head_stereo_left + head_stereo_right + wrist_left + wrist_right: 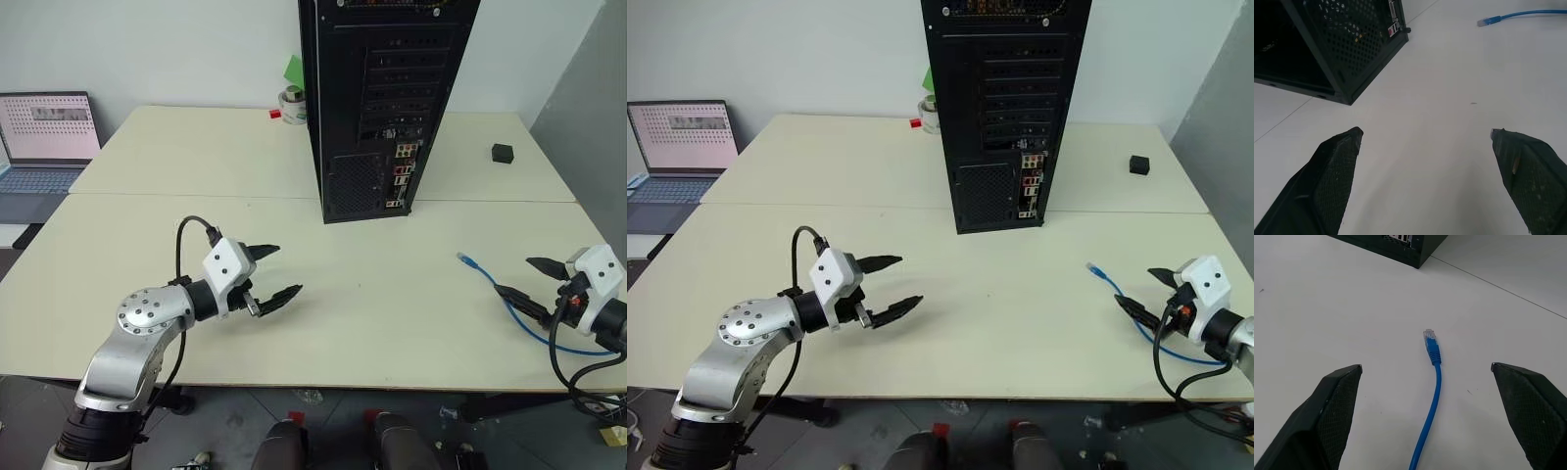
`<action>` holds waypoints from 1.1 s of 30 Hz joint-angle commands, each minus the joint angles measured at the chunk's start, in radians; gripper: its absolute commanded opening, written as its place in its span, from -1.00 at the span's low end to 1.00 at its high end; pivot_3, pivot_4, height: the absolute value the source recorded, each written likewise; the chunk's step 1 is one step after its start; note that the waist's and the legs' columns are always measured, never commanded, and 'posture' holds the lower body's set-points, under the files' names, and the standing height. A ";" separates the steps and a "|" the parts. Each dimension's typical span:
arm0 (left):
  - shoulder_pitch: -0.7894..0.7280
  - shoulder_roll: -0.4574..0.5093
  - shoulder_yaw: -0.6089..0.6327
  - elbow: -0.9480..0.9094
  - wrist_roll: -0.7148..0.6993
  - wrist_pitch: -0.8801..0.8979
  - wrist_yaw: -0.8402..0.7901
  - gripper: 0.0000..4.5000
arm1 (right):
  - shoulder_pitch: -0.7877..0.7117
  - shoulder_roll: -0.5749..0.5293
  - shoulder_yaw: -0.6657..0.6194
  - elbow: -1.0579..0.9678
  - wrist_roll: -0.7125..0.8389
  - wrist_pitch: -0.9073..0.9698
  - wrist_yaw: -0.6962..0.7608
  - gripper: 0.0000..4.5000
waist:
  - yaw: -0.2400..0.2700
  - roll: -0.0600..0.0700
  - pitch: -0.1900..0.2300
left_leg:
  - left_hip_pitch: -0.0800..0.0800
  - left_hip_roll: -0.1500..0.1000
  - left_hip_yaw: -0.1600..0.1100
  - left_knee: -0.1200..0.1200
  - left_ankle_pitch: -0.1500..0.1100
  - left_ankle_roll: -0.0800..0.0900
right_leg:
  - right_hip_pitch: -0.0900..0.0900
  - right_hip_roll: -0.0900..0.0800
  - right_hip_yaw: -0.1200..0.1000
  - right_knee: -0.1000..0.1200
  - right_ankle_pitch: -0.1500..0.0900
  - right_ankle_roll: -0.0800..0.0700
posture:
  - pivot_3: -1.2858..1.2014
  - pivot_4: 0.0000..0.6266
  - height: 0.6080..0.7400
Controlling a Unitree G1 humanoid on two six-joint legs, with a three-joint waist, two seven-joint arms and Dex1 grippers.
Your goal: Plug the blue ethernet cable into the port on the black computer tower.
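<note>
We see a pale worktop (245, 166) carrying the black computer tower (377, 108); right of it lie a small black cube (503, 152) and the blue ethernet cable (495, 289).

I'm looking down from head height through both eye views, facing forward over the tabletop (294, 323), with the computer tower (382, 98) at the far middle. My left wrist camera sits low, close to the surface, aimed at the tower's base (1342, 58). My right wrist camera hovers close over the blue cable (1431, 382). All four views share tower and cable.
</note>
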 commanded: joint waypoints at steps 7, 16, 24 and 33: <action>-0.002 0.004 0.006 -0.011 -0.007 -0.030 -0.012 0.98 | 0.008 -0.008 -0.048 -0.038 0.002 0.007 0.005 1.00 | 0.000 0.000 0.000 | 0.000 0.000 0.000 0.000 0.000 0.000 | 0.000 0.000 0.000 0.000 0.000 0.000 | 0.03 -0.52 1.00; -0.012 0.008 -0.028 -0.036 0.009 0.011 -0.005 0.98 | -0.017 0.005 -0.023 -0.045 -0.005 0.027 -0.013 1.00 | 0.000 0.000 0.000 | 0.000 0.000 0.000 0.000 0.000 0.000 | 0.000 0.000 0.000 0.000 0.000 0.000 | 0.03 -0.52 1.00; -0.080 -0.004 -0.109 -0.065 -0.010 0.065 -0.045 0.98 | -0.109 0.058 0.055 0.031 -0.024 0.043 -0.027 1.00 | 0.000 0.000 0.000 | 0.000 0.000 0.000 0.000 0.000 0.000 | 0.000 0.000 0.000 0.000 0.000 0.000 | 0.03 -0.52 1.00; -0.117 -0.004 -0.132 -0.061 -0.037 0.076 -0.097 0.98 | -0.311 0.142 0.206 0.354 -0.151 -0.075 -0.012 1.00 | -0.002 0.000 0.000 | 0.000 0.000 0.000 0.000 0.000 0.000 | 0.000 0.001 0.000 0.001 0.000 0.000 | 0.03 -0.52 1.00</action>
